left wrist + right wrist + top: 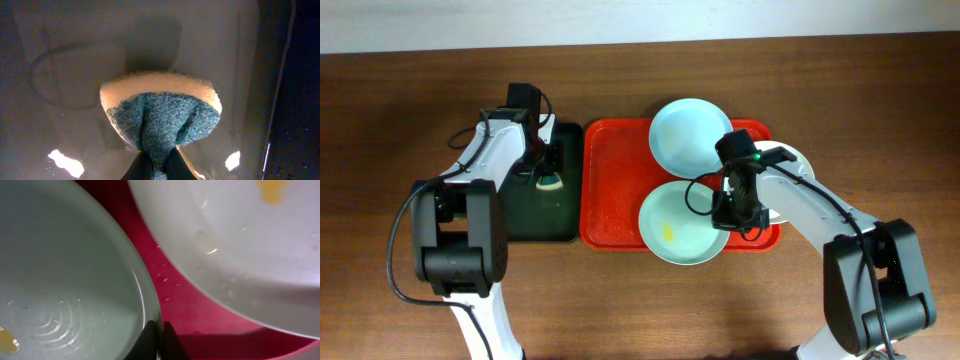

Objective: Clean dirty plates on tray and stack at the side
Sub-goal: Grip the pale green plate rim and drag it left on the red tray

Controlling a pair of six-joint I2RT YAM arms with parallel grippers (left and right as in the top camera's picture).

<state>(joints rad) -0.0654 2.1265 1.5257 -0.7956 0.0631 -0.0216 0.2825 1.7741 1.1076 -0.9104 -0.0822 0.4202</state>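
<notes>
– Mid-table, toward the far edge, seen from above: tray (610,180) carries near plate (678,212) with a yellow smear (667,232), overhanging the tray's near rim. Far plate (688,135) overhangs the far rim. White plate (798,157) is half hidden under the right arm (815,205).
– Claws?
– Right claw (728,218) is at near plate's right rim. Left claw (548,170) is over black tray (565,215), which lies just beside the tray on its left-edge side, with sponge (550,182) under it.
– Left wrist?
– Left claw (156,162) is clamped on sponge (162,115), green scrub face pinched, yellow foam toward the wet floor of black tray (75,50). Whether they touch, cannot tell.
– Right wrist?
– Right claw (160,332) has its fingers drawn together on the rim of near plate (65,280). That reads as a pinch. A bare strip of tray (175,295) separates it from a paler smeared plate, likely white plate (240,255).
– Step?
– My judgement: shifting near plate for scrubbing. Nothing is stacked yet. Next, the sponge stays over black tray while the right grip shifts near plate left and lets go.
– Room?
– Tray's left half is bare, a clean approach. The plates crowd its right half, rims close. Table (640,310) lies open along the near and right edges for stacking.
</notes>
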